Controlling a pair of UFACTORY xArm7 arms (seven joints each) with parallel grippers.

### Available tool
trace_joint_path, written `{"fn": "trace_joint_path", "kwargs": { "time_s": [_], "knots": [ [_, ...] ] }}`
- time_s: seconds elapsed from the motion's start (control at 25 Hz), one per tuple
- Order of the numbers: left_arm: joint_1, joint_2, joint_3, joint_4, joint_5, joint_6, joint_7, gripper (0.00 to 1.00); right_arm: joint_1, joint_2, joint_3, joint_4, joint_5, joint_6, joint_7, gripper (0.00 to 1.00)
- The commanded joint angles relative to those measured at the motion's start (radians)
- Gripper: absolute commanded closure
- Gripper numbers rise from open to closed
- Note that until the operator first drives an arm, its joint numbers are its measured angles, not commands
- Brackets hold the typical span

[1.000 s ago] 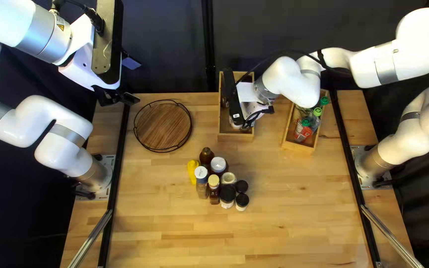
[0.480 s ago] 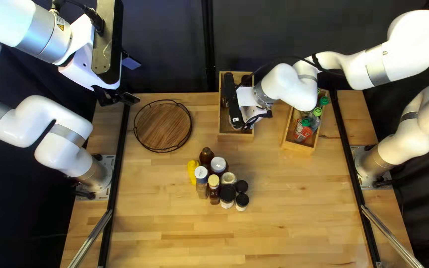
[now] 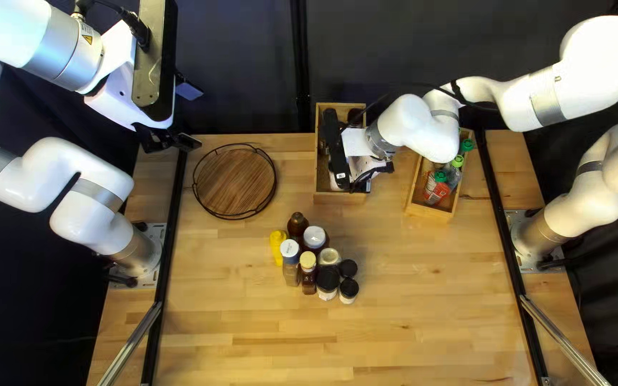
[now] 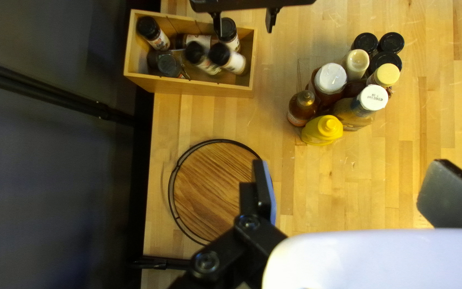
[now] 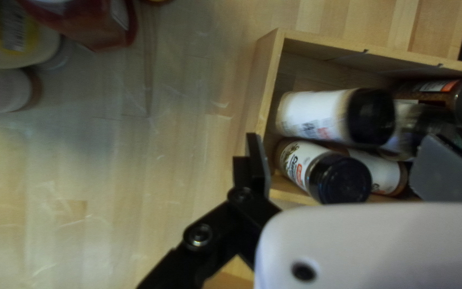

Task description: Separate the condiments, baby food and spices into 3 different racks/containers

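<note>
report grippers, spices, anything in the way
Left gripper, right gripper open. Black-capped, white-labelled spice jars jumbled in rectangular pale-wood box. Jars crowded under right gripper.

The worktop [image 3: 423, 314] is smooth wood with a soft sheen; the open box [image 4: 204, 89] looks matt wood, the round tray [image 3: 234, 179] grained wood, the squeeze bottle [image 4: 321, 132] glossy plastic.

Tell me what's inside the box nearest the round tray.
At least six jars, most with dark caps, lie or lean inside the box. They cover much of its floor, so I can't tell if anything is beneath them.
</note>
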State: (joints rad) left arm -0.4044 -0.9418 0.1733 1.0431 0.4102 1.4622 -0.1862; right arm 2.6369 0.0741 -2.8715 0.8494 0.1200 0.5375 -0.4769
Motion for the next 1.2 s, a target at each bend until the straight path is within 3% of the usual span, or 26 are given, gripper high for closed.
{"fn": "trace_joint_path", "kwargs": {
  "time_s": [0.04, 0.32, 0.44, 0.68, 0.92, 1.2],
  "knots": [
    [0.0, 0.0, 0.0, 0.0, 0.0, 0.0, 0.0, 0.0, 0.042, 0.154, -0.035, -0.025, 0.148, 0.136, -0.052, 0.0],
    [0.0, 0.0, 0.0, 0.0, 0.0, 0.0, 0.0, 0.0, 0.067, 0.432, -0.081, -0.079, 0.223, 0.33, -0.025, 0.0],
    [0.0, 0.0, 0.0, 0.0, 0.0, 0.0, 0.0, 0.0, 0.059, 0.6, -0.087, -0.114, 0.209, 0.419, 0.01, 0.0],
    [0.0, 0.0, 0.0, 0.0, 0.0, 0.0, 0.0, 0.0, 0.032, 0.795, -0.093, -0.126, 0.171, 0.536, 0.06, 0.0],
    [0.0, 0.0, 0.0, 0.0, 0.0, 0.0, 0.0, 0.0, -0.017, 0.912, -0.118, -0.061, 0.107, 0.694, 0.101, 0.0],
    [0.0, 0.0, 0.0, 0.0, 0.0, 0.0, 0.0, 0.0, -0.029, 0.926, -0.128, -0.003, 0.096, 0.775, 0.127, 0.0]
  ]
}}
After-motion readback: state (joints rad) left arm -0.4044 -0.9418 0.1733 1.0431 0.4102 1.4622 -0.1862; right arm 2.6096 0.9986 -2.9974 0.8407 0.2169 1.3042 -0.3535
